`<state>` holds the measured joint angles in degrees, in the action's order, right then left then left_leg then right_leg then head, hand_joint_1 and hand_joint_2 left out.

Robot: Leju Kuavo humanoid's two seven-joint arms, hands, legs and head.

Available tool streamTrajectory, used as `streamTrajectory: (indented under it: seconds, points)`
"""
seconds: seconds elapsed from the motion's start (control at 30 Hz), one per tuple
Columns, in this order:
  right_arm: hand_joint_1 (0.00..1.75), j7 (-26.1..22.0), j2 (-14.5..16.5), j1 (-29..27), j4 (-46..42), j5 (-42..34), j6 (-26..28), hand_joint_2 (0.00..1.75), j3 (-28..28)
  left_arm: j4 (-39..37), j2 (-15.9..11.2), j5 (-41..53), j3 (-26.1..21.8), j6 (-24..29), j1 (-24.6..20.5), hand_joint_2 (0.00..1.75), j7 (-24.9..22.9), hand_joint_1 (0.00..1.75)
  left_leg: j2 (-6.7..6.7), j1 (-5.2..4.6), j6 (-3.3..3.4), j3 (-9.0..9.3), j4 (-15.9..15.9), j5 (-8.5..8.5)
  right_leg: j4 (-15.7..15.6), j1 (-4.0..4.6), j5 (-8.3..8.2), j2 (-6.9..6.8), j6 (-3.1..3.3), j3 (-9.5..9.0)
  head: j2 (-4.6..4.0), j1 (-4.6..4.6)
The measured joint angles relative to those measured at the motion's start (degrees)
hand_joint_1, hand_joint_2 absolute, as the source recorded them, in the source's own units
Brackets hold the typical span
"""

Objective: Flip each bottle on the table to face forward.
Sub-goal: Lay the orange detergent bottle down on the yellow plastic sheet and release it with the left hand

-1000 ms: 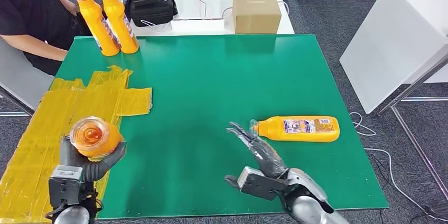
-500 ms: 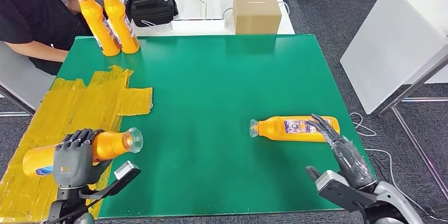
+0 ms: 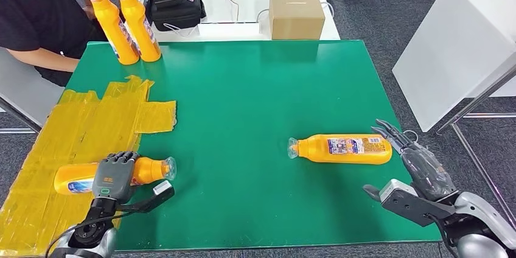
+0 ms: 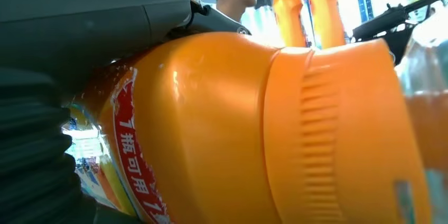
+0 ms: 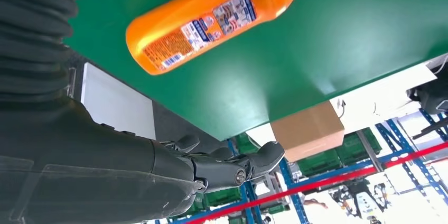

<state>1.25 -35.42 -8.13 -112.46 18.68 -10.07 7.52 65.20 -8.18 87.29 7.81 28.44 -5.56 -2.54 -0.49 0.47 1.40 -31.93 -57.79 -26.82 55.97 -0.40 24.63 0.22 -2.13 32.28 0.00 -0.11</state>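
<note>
An orange bottle lies on its side near the table's front left, cap pointing right, over the yellow tape. My left hand grips it around the middle; in the left wrist view the bottle sits close under the grey thumb. A second orange bottle lies on its side at the right, cap to the left, label up. My right hand is open just past its base, off the table's right edge, not touching it. The right wrist view shows that bottle apart from my fingers.
Two upright orange bottles stand at the back left corner beside a person in black. Yellow tape patch covers the left of the green table. A cardboard box and black device sit behind.
My left hand has lowered its bottle from upright-facing to lying flat on the tape. My right hand swung from the second bottle's cap end to beyond its base at the right.
</note>
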Motion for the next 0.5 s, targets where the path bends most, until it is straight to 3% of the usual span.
streamTrajectory:
  seconds: [0.03, 0.07, 0.5]
  points:
    - [0.0, 0.0, -0.1, 0.2, 0.1, 0.0, 0.0, 1.75, 0.0, -0.9, -0.2, -0.1, 0.1, -0.3, -0.6, 0.44, 0.1, 0.0, 0.0, 0.0, 0.0, 0.01, 0.0, 0.0, 0.0, 0.0, 0.0, 0.0, 0.0, -0.02, 0.0, 0.0]
    - [0.0, 0.1, -0.2, 0.4, 0.2, 0.0, -0.1, 1.75, 0.0, -1.8, -0.4, 0.0, 0.3, -0.7, -1.3, 0.0, -0.2, 0.0, -0.01, 0.0, 0.0, 0.03, 0.0, 0.0, 0.0, -0.01, 0.0, -0.01, 0.0, -0.05, 0.0, 0.0]
    - [0.0, 0.9, -1.9, 0.5, 1.6, 0.8, -0.2, 1.75, 0.0, -6.8, -2.0, 0.0, 1.3, -1.3, -4.6, 0.0, -0.9, 0.0, -0.04, 0.0, 0.02, 0.36, 0.0, 0.02, 0.0, -0.01, 0.01, -0.1, 0.02, -0.36, 0.0, 0.0]
